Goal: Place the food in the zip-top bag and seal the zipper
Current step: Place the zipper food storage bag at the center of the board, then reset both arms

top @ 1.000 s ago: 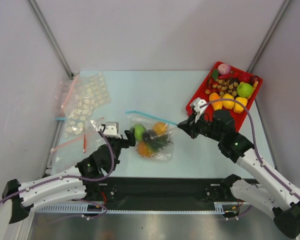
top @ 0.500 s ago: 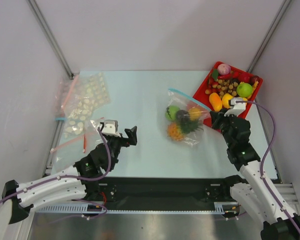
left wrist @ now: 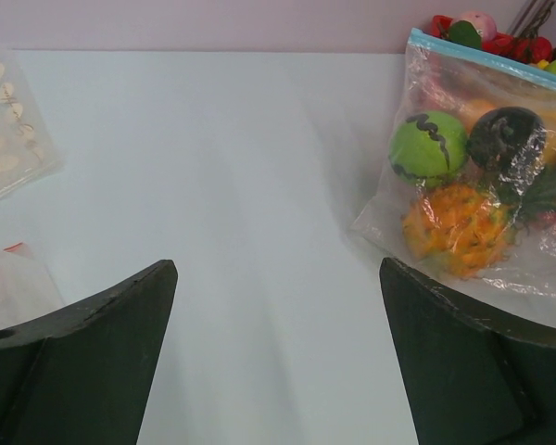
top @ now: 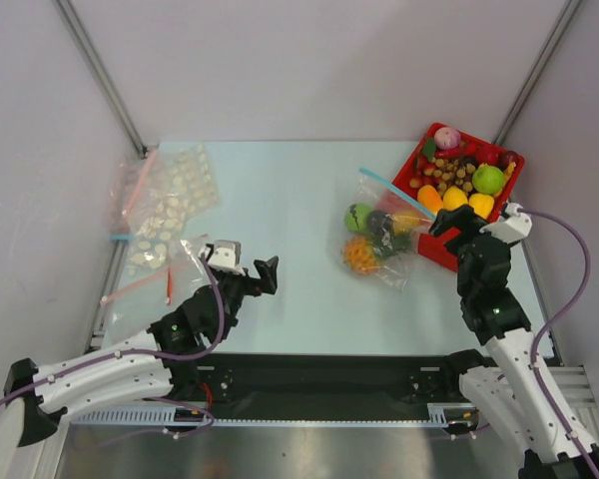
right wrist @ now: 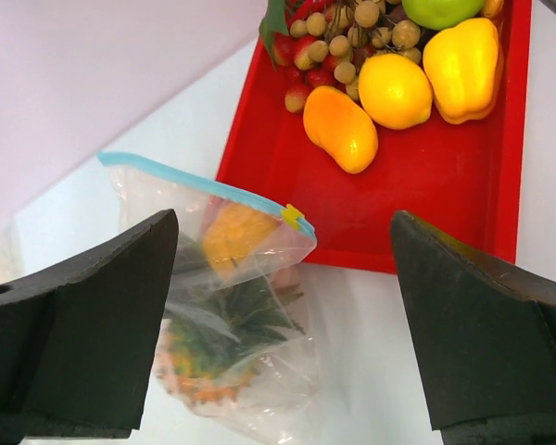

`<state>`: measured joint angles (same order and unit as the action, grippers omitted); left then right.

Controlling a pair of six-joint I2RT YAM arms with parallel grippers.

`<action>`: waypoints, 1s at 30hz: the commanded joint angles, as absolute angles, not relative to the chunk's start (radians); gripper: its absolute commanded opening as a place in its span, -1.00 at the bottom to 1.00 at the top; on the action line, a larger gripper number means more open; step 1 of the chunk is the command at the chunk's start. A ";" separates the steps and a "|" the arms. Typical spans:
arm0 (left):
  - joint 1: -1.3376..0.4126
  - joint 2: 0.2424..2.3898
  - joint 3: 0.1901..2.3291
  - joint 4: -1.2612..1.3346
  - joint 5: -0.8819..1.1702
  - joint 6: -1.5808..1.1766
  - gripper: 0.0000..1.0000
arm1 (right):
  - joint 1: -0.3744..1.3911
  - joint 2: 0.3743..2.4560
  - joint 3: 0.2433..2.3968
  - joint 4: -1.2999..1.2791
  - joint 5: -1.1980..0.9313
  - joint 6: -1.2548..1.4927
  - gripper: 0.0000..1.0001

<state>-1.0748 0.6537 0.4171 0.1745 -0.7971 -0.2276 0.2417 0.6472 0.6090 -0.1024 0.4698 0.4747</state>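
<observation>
Zip-top bag [top: 379, 244] points its zipper [top: 382, 187] toward the tray [top: 411, 163].

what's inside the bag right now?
Through the clear bag: green fruit, dark piece, pineapple, yellow piece. Anything behind or under them is covered.

The clear, crinkly bag [top: 387, 267] lies on the table [top: 280, 190] with its mouth turned away from the arms and one top corner at the edge of the red tray [right wrist: 426, 195]. Its light-blue zipper [top: 382, 190] runs as one straight strip along the mouth. Inside sit an orange pineapple [top: 360, 255] with green leaves, a dark-marked green fruit [top: 357, 216], a dark piece [top: 379, 224] and a yellow piece [top: 407, 222].
</observation>
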 commanded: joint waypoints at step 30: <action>-1.071 0.479 0.459 0.081 -0.623 -0.262 1.00 | 0.239 0.459 0.626 -0.141 0.408 0.511 1.00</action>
